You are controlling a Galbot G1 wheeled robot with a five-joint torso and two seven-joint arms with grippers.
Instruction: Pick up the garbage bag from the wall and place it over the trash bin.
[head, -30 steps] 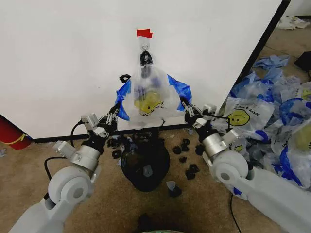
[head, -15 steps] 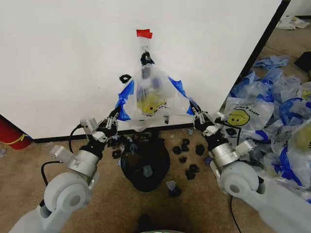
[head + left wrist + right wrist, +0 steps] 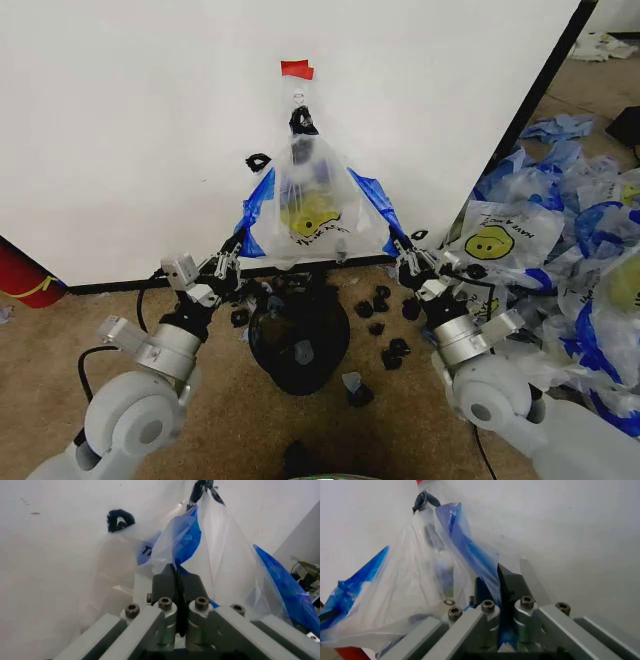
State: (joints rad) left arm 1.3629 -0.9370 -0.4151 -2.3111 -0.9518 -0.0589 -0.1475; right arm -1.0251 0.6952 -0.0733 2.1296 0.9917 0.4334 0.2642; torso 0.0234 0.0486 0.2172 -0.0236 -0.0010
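Against the wall [image 3: 120, 120], both grippers, left [image 3: 232, 262] and right [image 3: 405, 262], are pinching the bag [image 3: 310, 205] by its blue edges, stretching it wide right above the bin [image 3: 300, 340], top hanging on the hook [image 3: 297, 99].

We see a brown carpet floor [image 3: 60, 340] strewn with small black scraps [image 3: 385, 300], some lying close together and others scattered apart. To our right lies a heap of spare plastic bags [image 3: 560, 250] with blue edges and yellow smiley faces. At the far left edge sits a red object [image 3: 25, 275] with a yellow line.
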